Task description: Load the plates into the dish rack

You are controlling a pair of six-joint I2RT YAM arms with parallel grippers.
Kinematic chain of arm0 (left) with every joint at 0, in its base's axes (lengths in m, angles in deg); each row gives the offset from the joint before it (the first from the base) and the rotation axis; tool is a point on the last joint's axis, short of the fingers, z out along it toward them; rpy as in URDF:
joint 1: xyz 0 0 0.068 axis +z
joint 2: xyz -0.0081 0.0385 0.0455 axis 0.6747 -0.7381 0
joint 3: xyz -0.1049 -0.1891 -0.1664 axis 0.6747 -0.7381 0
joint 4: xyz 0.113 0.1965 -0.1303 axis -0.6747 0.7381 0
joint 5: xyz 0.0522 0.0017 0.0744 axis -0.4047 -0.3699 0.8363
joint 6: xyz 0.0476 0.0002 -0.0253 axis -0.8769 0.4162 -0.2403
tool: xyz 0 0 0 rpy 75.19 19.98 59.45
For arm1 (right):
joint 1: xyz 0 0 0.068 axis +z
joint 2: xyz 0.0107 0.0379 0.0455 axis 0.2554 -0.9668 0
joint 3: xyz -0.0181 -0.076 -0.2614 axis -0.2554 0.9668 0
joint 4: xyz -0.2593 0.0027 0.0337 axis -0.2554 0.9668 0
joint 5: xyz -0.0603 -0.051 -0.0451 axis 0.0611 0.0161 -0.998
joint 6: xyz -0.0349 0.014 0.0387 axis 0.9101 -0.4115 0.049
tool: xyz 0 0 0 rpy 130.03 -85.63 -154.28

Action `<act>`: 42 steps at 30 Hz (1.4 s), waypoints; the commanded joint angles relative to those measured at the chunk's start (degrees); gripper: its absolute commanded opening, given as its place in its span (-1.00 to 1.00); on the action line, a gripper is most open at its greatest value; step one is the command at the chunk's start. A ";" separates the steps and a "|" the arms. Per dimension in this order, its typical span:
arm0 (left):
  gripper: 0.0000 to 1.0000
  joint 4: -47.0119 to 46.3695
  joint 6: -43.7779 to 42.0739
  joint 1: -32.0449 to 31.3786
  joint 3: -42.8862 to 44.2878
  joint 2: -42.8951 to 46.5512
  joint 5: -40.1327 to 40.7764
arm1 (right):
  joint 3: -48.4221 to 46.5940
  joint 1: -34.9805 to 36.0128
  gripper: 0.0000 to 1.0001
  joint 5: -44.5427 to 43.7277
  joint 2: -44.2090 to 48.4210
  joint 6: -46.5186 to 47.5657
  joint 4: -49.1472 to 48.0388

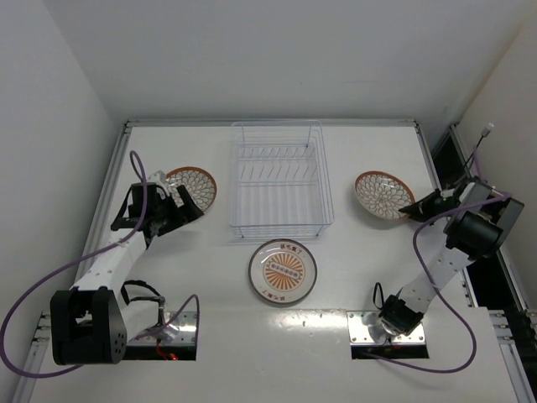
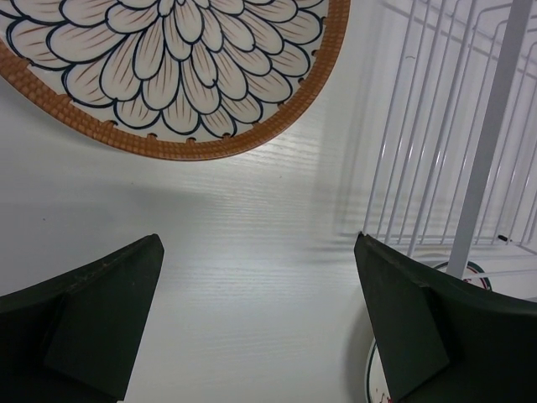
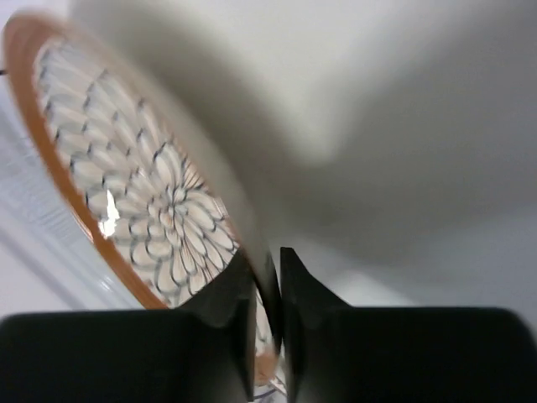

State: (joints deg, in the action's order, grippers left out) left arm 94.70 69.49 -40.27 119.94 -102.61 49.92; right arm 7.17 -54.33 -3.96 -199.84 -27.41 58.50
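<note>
One petal plate (image 3: pixel 134 193) pinched by R tool (image 3: pixel 267 262), L tool (image 2: pixel 258 241) wide-open

- You've a white desk (image 1: pixel 361 260), matte, faint wood grain in the left wrist view.
- Grey metal rail (image 1: pixel 268 122) runs along its far edge and down both sides.
- Plain white walls (image 1: pixel 252 50) close it in behind, left and right.
</note>
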 commanded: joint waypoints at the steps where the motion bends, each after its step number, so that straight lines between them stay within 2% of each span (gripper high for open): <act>1: 0.94 -2.16 -0.73 -0.31 0.47 0.09 -0.94 | -2.36 0.50 -1.00 -0.92 -1.91 0.77 -1.11; 5: 0.94 -2.16 -0.73 -0.31 0.47 0.09 -0.33 | -0.95 0.50 -1.00 -3.38 4.57 1.30 -1.11; 6: 0.94 -2.16 -0.73 -0.31 0.47 0.09 -0.33 | -0.43 0.50 -1.00 -5.21 9.03 0.43 -0.59; 10: 0.94 -2.16 -0.73 -0.31 0.47 -1.05 -0.33 | -4.53 3.05 -1.00 -8.82 18.71 -2.47 1.08; 14: 0.94 -2.16 -0.73 -1.62 0.47 -1.58 -0.94 | -10.69 10.06 -1.00 -14.71 25.75 -6.08 1.70; 19: 0.94 -2.16 -0.73 -2.86 0.47 -2.11 -0.94 | -20.97 22.19 -1.00 -28.67 29.55 -8.46 3.89; 23: 0.94 -2.16 -0.73 -3.38 0.47 -2.11 -0.94 | -29.41 37.72 -1.00 -43.79 27.01 -7.14 7.50; 26: 0.94 -2.16 -0.73 -3.38 0.47 -2.11 -0.94 | -37.57 44.26 -1.00 -52.50 20.52 -5.39 12.85; 29: 0.94 -2.16 -0.73 -3.38 0.99 -2.11 -0.94 | -49.86 51.11 -1.00 -61.80 12.63 -3.28 18.29; 33: 0.94 -2.16 -0.73 -3.91 0.99 -2.11 -0.42 | -56.58 53.93 -1.00 -67.27 6.54 -1.96 20.78; 42: 0.94 -2.16 -0.73 -3.91 0.99 -2.63 -0.42 | -58.78 58.50 -1.00 -75.54 0.64 -0.63 20.25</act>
State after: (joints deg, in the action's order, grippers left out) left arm 94.31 69.31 -43.60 119.94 -104.97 49.70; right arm -46.89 1.82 -71.19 -200.34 -28.75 82.57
